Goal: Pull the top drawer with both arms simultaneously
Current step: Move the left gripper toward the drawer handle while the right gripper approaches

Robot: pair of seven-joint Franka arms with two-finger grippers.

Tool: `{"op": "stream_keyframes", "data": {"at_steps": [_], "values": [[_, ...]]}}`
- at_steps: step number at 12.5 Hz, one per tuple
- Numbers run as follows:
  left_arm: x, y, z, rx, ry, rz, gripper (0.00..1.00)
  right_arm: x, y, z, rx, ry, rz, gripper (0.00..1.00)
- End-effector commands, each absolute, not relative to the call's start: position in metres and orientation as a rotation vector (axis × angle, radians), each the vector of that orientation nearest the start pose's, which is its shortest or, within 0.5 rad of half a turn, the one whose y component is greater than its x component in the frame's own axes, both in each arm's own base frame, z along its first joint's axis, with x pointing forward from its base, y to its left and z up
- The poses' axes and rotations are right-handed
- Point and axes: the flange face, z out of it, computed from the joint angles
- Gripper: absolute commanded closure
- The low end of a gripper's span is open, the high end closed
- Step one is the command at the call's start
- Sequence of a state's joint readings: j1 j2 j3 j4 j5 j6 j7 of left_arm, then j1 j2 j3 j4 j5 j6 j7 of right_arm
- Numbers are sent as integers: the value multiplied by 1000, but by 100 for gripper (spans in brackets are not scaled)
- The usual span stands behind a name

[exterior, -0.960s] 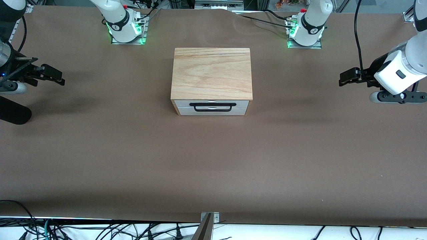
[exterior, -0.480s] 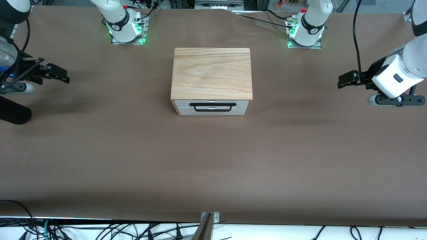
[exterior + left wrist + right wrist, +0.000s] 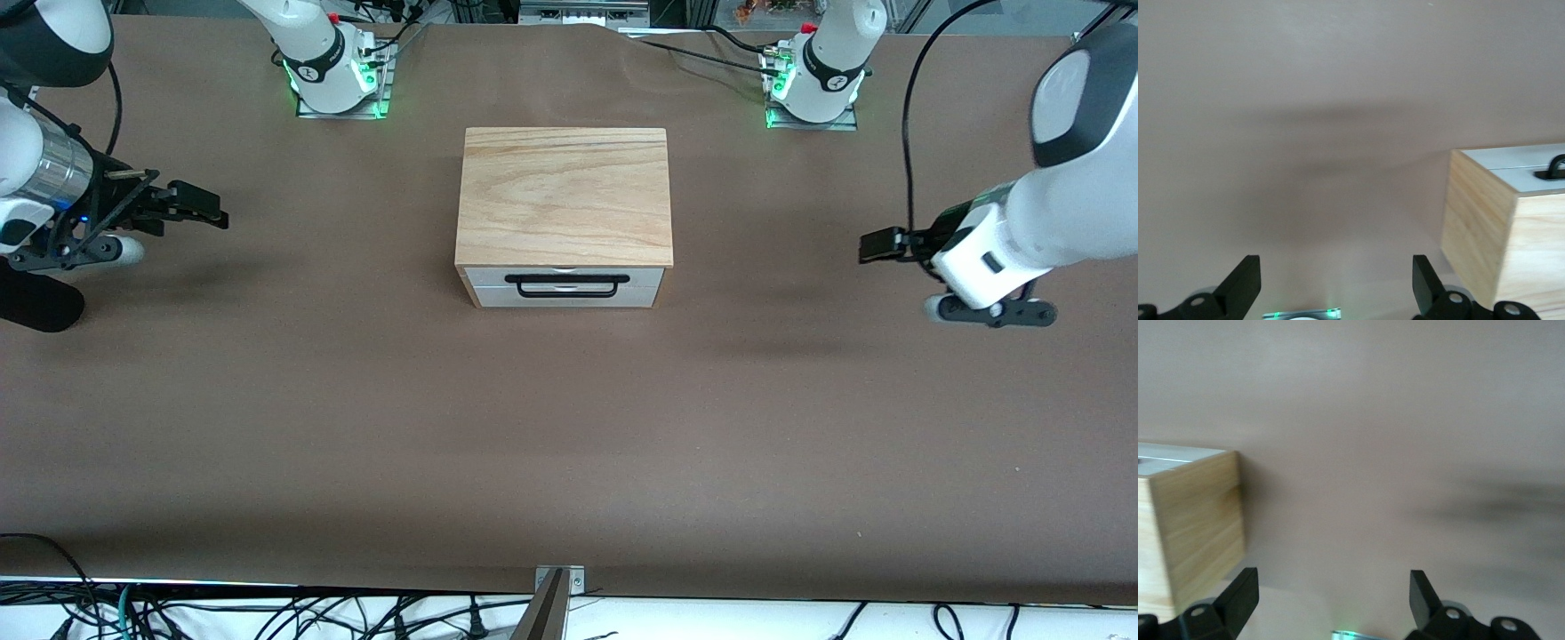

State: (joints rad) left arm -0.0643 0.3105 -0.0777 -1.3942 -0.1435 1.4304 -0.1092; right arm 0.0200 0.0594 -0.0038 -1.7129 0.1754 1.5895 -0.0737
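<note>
White-fronted top drawer [image 3: 565, 276] sits shut at frame centre. Left tool [image 3: 876, 245] at right edge and right tool [image 3: 203, 206] at left edge, both spread, should reach its black handle [image 3: 562, 284] together.

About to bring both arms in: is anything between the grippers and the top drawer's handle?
Nothing visible. Bare table lies between the open left gripper, the open right gripper, and the top drawer, which is shut in the cabinet.
</note>
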Motion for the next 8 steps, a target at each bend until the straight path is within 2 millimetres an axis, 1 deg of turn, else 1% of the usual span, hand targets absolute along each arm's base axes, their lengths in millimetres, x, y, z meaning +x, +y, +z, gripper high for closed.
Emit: {"op": "stream_keyframes", "data": {"at_steps": [1,3,4,5,6,8], "values": [[631,-112,481,-3344,60,556,0,570,34,508,-2864,-88,321,0],[643,-125,458,-3444,40,577,0,576,47,494,-2737,-65,350,0],[647,-133,446,-3509,43,617,0,580,52,479,-2693,-50,379,0],[649,-146,432,-3554,96,652,0,585,59,463,-2655,-42,413,0],[652,-151,422,-3583,143,668,0,590,74,445,-2596,-35,444,0],[657,-166,394,-3699,224,735,0,601,95,410,-2388,7,478,0]]}}
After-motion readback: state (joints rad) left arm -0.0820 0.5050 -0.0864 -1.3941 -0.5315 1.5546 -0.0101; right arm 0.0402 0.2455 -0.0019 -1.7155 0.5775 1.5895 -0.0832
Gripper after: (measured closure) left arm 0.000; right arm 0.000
